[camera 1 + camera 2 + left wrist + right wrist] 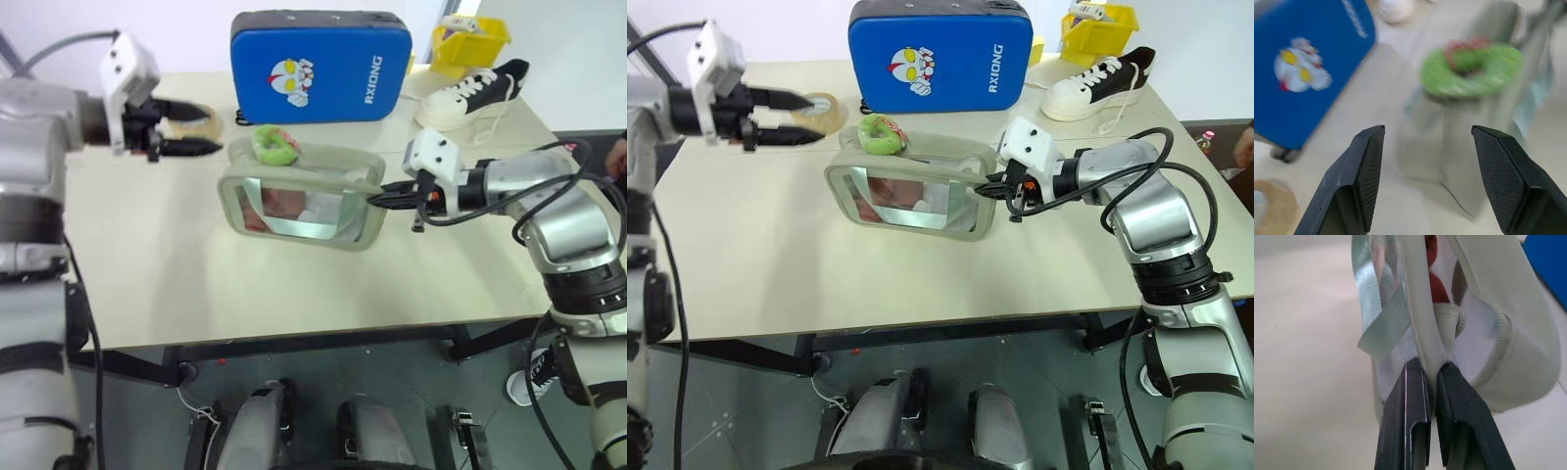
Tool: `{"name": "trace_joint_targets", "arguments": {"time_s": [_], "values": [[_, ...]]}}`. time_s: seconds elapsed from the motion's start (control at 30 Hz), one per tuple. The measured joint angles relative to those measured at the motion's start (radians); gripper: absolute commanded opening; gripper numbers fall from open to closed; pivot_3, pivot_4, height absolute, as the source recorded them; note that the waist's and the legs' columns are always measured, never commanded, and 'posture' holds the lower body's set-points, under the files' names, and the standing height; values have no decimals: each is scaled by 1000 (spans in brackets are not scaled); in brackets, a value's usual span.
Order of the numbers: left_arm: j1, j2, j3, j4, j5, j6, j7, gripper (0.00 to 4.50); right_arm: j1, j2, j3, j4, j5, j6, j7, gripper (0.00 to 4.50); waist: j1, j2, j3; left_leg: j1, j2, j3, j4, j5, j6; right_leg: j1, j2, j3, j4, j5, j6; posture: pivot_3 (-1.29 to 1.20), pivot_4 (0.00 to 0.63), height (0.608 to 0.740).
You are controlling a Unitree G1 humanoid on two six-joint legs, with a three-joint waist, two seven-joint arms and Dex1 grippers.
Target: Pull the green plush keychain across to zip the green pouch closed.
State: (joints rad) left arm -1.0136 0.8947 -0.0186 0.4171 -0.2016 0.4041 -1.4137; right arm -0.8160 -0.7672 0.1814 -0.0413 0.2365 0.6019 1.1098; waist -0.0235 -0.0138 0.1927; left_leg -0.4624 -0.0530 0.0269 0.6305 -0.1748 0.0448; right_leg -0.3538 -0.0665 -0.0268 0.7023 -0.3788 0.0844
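Observation:
The green pouch (338,166) stands tilted on its edge in the middle of the table, its clear window facing me with pink and white contents inside. The green plush keychain (275,145) rests on the pouch's top left corner. My right gripper (378,196) is shut on the pouch's right end, pinching the fabric edge (1422,340) between its fingers. To the left of the pouch my left gripper (214,129) hangs above the table, open, a short gap away from the keychain (1471,73) and with nothing between its fingers.
A blue cartoon-printed case (318,64) stands upright behind the pouch. A tape roll (835,113) lies just behind the left gripper. A black and white shoe (470,93) and a yellow bin (472,44) sit at the back right.

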Motion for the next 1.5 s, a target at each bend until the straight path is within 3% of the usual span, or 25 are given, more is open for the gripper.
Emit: {"name": "trace_joint_targets", "arguments": {"time_s": [0.27,0.37,0.5,0.7,0.83,1.0,1.13,1.23,1.37,1.5], "values": [[189,-58,-2,-249,-51,88,91,3003,-15,7,4,24,-10,-9,12,0,9,0,0,0,0,-1,0,1,1,-2,0,-1,0,1,0,0,150,740],[193,-69,-2,-259,-44,64,131,2114,-15,7,4,24,-11,-9,15,0,9,0,0,1,0,-1,0,1,1,-1,0,-1,0,1,0,0,150,740],[198,-76,0,-245,-30,30,159,112,-15,7,4,24,-14,-8,16,0,9,0,0,0,0,-1,0,1,1,-1,0,-1,0,1,0,0,150,740],[198,-79,2,-244,-44,44,160,45,-15,7,4,24,-17,-8,15,0,10,0,0,1,0,-1,0,1,1,-2,0,-1,0,1,0,0,150,740],[210,-100,17,-287,-77,136,195,0,-38,2,4,62,-16,2,33,1503,11,0,0,0,0,-1,0,1,2,-1,0,-1,0,1,0,0,150,740],[235,-124,18,-351,-100,165,220,0,-174,-37,16,173,-40,-44,109,4136,12,0,0,0,0,-1,0,1,2,-2,0,-1,0,1,0,0,150,740],[238,-130,19,-364,-108,181,238,0,-313,20,10,225,-26,-27,132,4136,5,1,0,0,0,-1,-2,1,1,-2,0,-1,0,1,0,0,150,740],[242,-133,13,-377,-115,182,241,0,-388,174,-12,235,11,38,59,4136,3,1,0,1,0,-1,-3,2,0,-2,0,-1,0,1,0,0,150,740],[242,-143,10,-380,-117,177,248,0,-385,332,24,231,20,68,-24,4136,13,1,0,0,0,-1,-2,4,-3,-3,0,-2,0,1,0,0,150,740],[242,-149,2,-381,-123,177,259,0,-374,372,65,256,-9,38,-61,4136,13,1,0,0,-1,0,-1,4,0,-3,0,-1,-1,3,2,0,150,740]]}}
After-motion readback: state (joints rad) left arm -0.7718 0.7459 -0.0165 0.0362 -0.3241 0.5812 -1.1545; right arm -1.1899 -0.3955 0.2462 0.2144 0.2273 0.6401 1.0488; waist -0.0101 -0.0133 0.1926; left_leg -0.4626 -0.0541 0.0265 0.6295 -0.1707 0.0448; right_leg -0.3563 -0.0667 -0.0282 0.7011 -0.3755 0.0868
